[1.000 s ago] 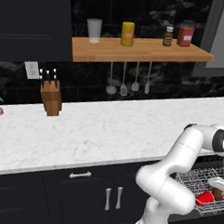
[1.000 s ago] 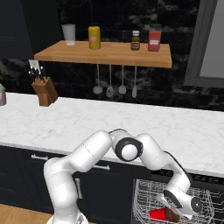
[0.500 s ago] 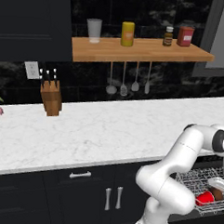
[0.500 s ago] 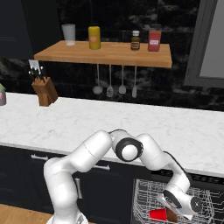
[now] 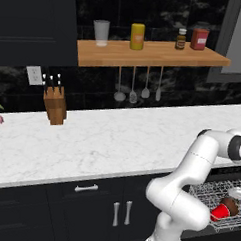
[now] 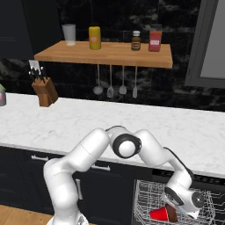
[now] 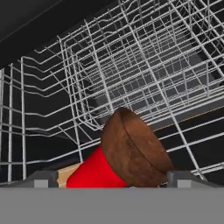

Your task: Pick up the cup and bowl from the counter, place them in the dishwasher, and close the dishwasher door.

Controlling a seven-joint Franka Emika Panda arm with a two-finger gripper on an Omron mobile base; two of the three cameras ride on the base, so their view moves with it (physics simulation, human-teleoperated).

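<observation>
We judge the loading nearly done: the cup (image 6: 159,214) lies in the dishwasher rack (image 6: 147,195) with the bowl (image 7: 135,151) against it between our gripper's (image 7: 107,183) spread fingers, grip uncertain, door unshut.

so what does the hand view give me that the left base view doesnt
Hand view alone: the bowl's open side turned sideways, pressed against the cup, rack wires close all around, and the claw's fingertips flanking both.

Left base view alone: the counter, a knife block, the wooden shelf with its jars, hanging utensils.

Both: red cup and brown bowl lying in the dishwasher rack.
</observation>
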